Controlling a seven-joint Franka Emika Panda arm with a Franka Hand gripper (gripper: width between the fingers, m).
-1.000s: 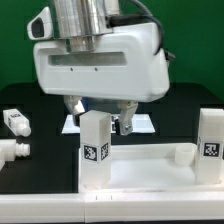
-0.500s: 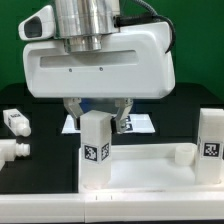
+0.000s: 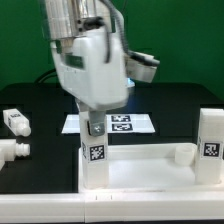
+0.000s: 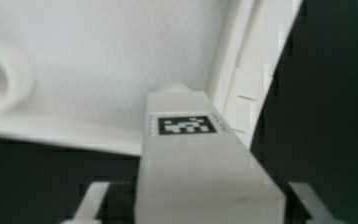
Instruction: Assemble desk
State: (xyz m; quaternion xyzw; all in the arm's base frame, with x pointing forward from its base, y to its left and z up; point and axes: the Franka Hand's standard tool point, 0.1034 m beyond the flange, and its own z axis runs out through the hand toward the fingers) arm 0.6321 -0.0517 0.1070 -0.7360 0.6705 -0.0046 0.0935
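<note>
The white desk top (image 3: 140,176) lies upside down at the front of the table, rim up. A square-post leg (image 3: 95,158) with a tag stands upright in its corner on the exterior view's left, and another leg (image 3: 210,142) stands in the right corner. My gripper (image 3: 95,126) hangs over the left leg's top, wrist turned. In the wrist view the leg (image 4: 190,150) lies between my fingers (image 4: 101,200), and the jaws are closed on it. The desk top (image 4: 105,100) lies beyond.
Two loose white legs (image 3: 15,122) (image 3: 10,152) lie on the black table at the exterior view's left. The marker board (image 3: 128,123) lies flat behind the desk top. The arm's large white body (image 3: 95,60) fills the space above the left leg.
The wrist has turned about the vertical over the left leg, so the wide white hand now shows side-on. The leg has turned too, and the desk top stays in place.
</note>
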